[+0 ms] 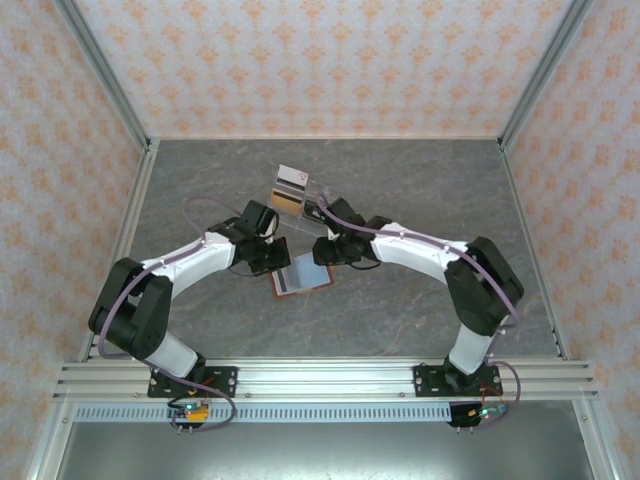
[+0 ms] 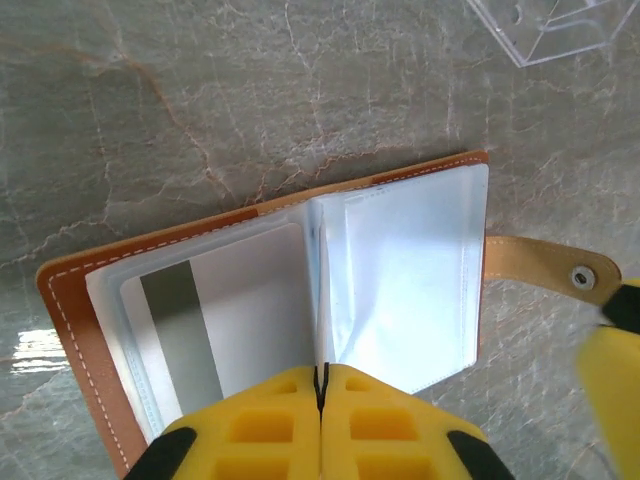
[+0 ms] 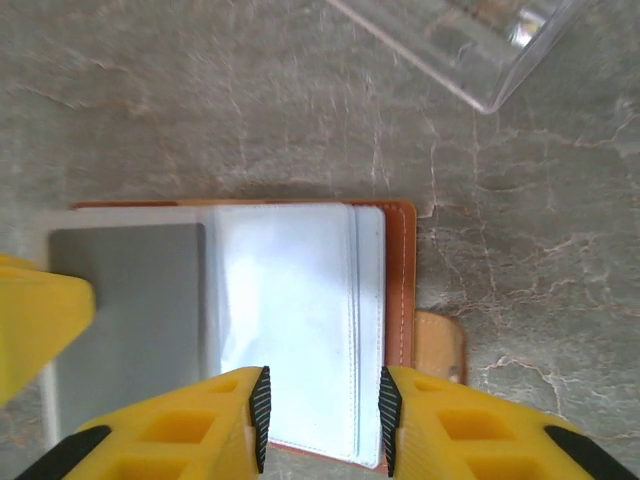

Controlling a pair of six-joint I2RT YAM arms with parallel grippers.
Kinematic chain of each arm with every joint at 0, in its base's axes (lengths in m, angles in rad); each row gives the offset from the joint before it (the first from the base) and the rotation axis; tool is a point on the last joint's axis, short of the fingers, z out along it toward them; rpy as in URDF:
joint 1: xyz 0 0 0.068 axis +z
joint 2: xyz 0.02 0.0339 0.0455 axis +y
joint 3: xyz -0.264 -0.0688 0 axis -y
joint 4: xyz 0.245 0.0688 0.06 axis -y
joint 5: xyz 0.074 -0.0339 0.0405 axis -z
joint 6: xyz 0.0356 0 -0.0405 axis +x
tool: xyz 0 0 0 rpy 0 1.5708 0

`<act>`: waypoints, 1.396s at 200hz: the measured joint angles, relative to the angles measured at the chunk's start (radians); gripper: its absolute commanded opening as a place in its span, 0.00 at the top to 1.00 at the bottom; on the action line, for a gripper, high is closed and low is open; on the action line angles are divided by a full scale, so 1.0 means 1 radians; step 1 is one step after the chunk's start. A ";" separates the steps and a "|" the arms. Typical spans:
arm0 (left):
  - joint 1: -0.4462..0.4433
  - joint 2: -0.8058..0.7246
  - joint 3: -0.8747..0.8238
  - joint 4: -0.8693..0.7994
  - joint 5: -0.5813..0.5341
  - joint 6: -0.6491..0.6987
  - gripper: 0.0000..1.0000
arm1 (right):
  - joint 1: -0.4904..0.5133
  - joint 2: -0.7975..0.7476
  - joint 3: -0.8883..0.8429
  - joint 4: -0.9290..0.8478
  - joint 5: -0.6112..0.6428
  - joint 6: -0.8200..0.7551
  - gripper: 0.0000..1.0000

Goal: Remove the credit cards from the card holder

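The brown card holder (image 1: 302,274) lies open on the table between both arms, its clear sleeves (image 3: 300,320) showing. A white credit card with a grey stripe (image 2: 230,310) sits inside the left sleeve and looks grey in the right wrist view (image 3: 125,310). My left gripper (image 2: 322,378) is shut on the edge of one thin clear sleeve page that stands up at the fold. My right gripper (image 3: 324,415) is open, its fingers a few centimetres above the right-hand sleeve stack, one over the pages and one near their outer edge. The holder's strap with a snap (image 2: 545,268) sticks out on the right.
A clear acrylic tray (image 1: 318,192) stands just behind the holder, with an orange-brown card (image 1: 287,200) and a pale card (image 1: 293,177) in it. Its corner shows at the top of both wrist views (image 2: 545,30) (image 3: 470,60). Patterned walls enclose the grey marble table (image 1: 420,180).
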 measured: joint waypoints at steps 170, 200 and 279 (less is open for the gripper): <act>0.006 0.055 -0.032 0.261 0.118 -0.176 0.36 | -0.045 -0.105 -0.142 0.180 0.008 0.029 0.69; 0.013 0.008 -0.071 0.227 0.058 -0.165 0.49 | -0.001 -0.034 -0.092 0.166 -0.010 0.013 0.73; 0.013 0.028 -0.137 0.311 0.073 -0.226 0.65 | 0.034 0.108 0.004 0.103 -0.029 0.005 0.72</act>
